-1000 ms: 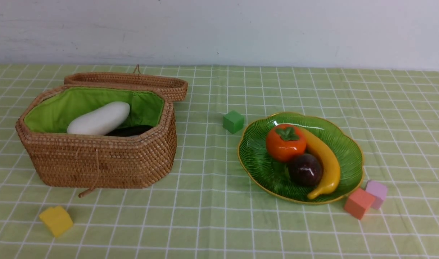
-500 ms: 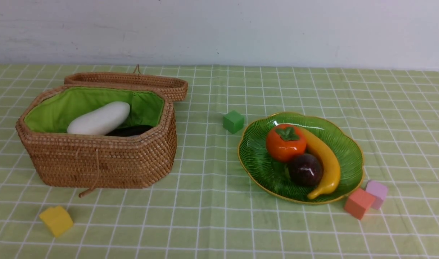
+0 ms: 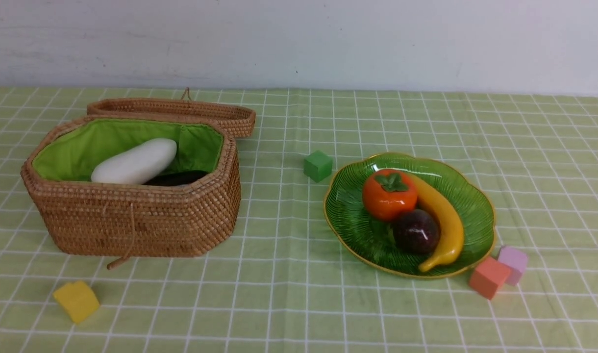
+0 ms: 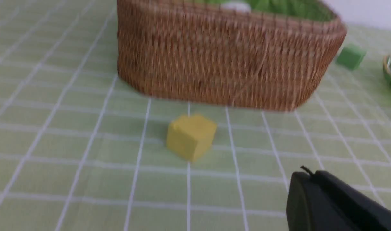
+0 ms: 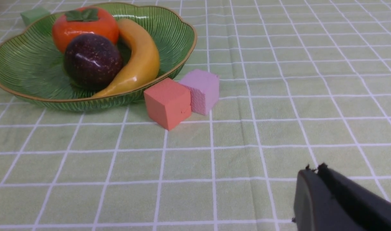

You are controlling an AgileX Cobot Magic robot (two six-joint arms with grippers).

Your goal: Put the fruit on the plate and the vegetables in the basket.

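Right wrist view — closed right tool (image 5: 315, 171), empty; plate (image 5: 32, 67) well apart from it.

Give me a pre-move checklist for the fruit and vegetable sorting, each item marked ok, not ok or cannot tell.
- Squat orange toy persimmon, round dark-purple mangosteen and curved yellow banana on the green glass leaf-shaped plate: ok
- Fat white radish and long dark-purple eggplant in the brown wicker basket: ok
- Orange-red carrot in the basket: cannot tell, the front rim may hide it
- Basket's hinged wicker lid open: ok
- Left gripper shut and holding nothing: ok
- Right gripper holding nothing: ok
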